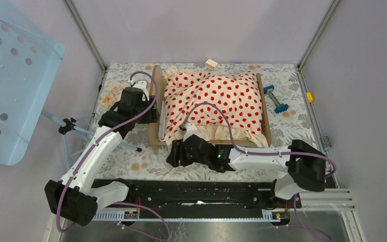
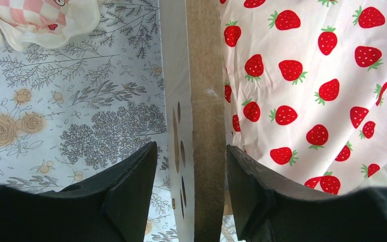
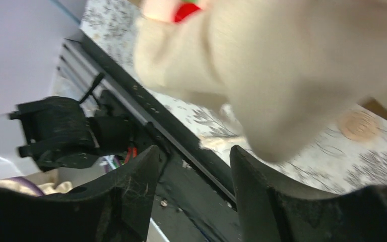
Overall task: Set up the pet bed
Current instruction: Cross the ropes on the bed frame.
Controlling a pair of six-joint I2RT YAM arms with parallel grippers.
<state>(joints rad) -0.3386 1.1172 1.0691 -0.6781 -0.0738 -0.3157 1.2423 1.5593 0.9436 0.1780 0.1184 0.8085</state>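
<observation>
Left gripper (image 2: 191,148) straddles the paw-print headboard (image 2: 204,101) of the pet bed (image 1: 266,113), one finger on each side; clamped or loose, I cannot tell; right gripper (image 3: 194,151) gapes empty at the bed's near edge, by the strawberry-print blanket (image 1: 216,96) covering it; the bed stands on the floral tablecloth (image 1: 131,164).

I've got the pet bed (image 1: 157,85) mid-table: light-wood frame, long axis L-R. The headboard (image 2: 201,75) w/ paw-print cutouts stands upright at the L end, the low footboard (image 1: 267,118) at the R end. A red-dotted blanket (image 1: 216,98) hides the top.
</observation>
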